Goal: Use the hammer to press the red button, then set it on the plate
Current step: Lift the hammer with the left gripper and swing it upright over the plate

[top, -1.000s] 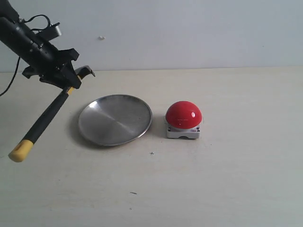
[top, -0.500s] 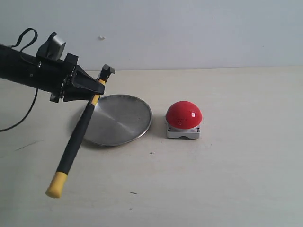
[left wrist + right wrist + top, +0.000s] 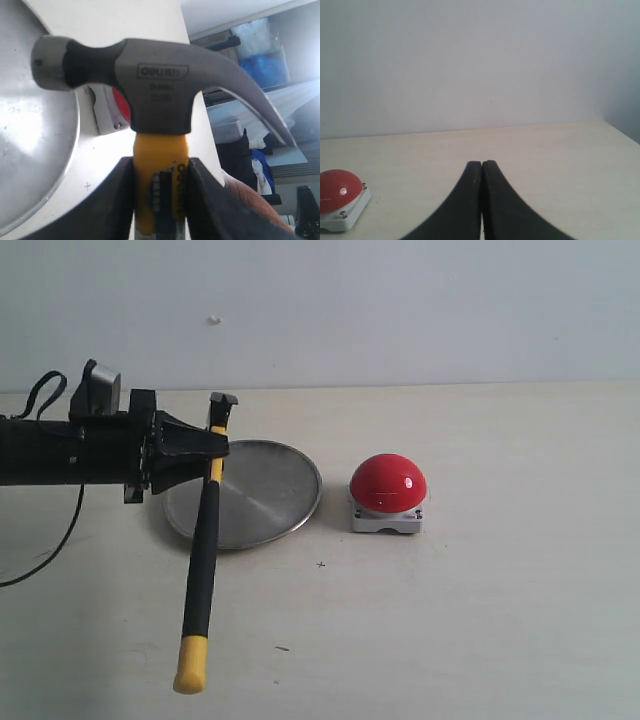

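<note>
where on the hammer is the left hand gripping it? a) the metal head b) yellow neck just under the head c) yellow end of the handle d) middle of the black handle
B: the left hand clamps the hammer at its yellow neck, right below the dark head.

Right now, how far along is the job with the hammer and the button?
Done: the hammer is off the table, the left gripper shut on its yellow neck. In hand: it hangs head-up by the plate's left edge, apart from the red button. Left: pressing the button, apparently not yet done, then laying the hammer on the plate, which holds nothing.
</note>
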### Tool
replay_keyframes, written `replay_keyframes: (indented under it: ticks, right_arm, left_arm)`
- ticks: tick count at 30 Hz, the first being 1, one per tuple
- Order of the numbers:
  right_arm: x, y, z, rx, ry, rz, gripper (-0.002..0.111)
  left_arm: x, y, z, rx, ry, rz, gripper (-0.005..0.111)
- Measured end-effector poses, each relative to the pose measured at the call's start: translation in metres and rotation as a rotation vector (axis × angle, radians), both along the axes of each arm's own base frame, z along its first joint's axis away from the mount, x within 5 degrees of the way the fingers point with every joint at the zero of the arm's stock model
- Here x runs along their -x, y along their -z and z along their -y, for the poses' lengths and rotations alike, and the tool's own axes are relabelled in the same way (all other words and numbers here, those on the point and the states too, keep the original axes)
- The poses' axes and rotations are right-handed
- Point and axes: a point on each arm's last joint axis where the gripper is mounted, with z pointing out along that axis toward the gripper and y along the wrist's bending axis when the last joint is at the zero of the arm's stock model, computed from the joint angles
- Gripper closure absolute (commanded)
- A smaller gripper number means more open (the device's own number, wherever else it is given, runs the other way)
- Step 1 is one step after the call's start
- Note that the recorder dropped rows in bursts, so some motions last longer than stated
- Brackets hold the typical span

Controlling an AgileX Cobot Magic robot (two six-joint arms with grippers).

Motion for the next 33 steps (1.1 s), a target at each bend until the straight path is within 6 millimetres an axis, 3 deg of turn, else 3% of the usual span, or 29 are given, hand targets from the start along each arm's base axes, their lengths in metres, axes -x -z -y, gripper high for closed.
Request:
replay_keyframes:
  ticks: [14,16,19,21,28,30,33]
  right_arm:
    - [0.000,-0.001,-0.001,-0.018,-0.007,0.020,0.108]
    - [-0.001,-0.006,-0.003,-0.163,-0.032,0.101,0.108]
    - [0.000,-0.016,-0.005,-0.636,-0.081,0.299,0.108]
    - [0.000,-0.018,-0.005,-0.715,-0.091,0.337,0.108]
    - [0.002,-0.027,-0.004,-0.720,-0.129,0.443,0.108]
    - [0.001,-0.032,-0.006,-0.619,-0.125,0.391,0.108]
    - [-0.010,-0.060,-0.005,-0.440,-0.099,0.277,0.108]
  left_arm:
    - [0.010,0.006,0.013,-0.012,0.040,0.013,0.107]
    - [0.010,0.006,0.013,-0.012,0.040,0.014,0.107]
    - [0.010,0.006,0.013,-0.012,0.039,0.018,0.107]
    - [0.010,0.006,0.013,-0.012,0.039,0.018,0.107]
    - [0.010,0.006,0.013,-0.012,0.039,0.018,0.107]
    - [0.010,0.006,0.013,-0.012,0.039,0.018,0.107]
    - [0.010,0.006,0.013,-0.012,0.039,0.018,0.107]
